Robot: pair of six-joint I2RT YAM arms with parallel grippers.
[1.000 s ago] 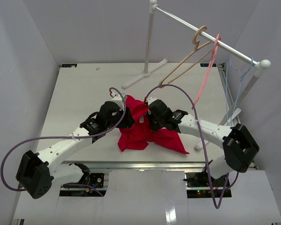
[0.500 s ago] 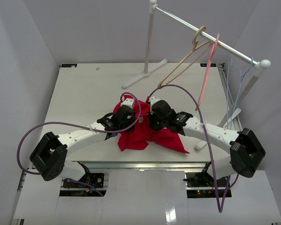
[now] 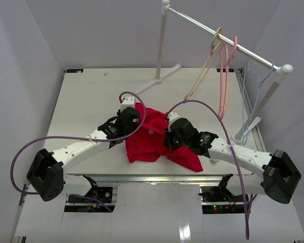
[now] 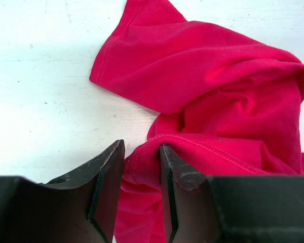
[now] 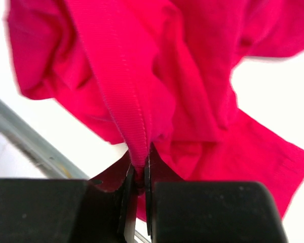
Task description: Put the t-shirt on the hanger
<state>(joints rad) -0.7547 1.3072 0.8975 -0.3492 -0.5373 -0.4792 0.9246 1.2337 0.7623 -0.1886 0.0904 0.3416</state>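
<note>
The crimson t-shirt (image 3: pixel 144 140) lies crumpled on the white table between my two arms. My left gripper (image 3: pixel 135 120) is at the shirt's left upper edge. In the left wrist view it (image 4: pixel 142 152) is closed to a narrow gap on a ribbed fold of the t-shirt (image 4: pixel 218 76). My right gripper (image 3: pixel 168 135) is at the shirt's right side. In the right wrist view it (image 5: pixel 139 171) is shut tight on a ribbed band of the t-shirt (image 5: pixel 192 76), and the cloth hangs from it. The light-blue hanger (image 3: pixel 254 96) hangs at the right end of the rack rail.
A white clothes rack (image 3: pixel 207 28) stands at the back right, one foot (image 3: pixel 158 79) at the back middle and one post (image 3: pixel 258 109) at the right. A tan hanger (image 3: pixel 202 76) and a pink hanger (image 3: pixel 224 86) hang on its rail. Purple cables loop above both arms.
</note>
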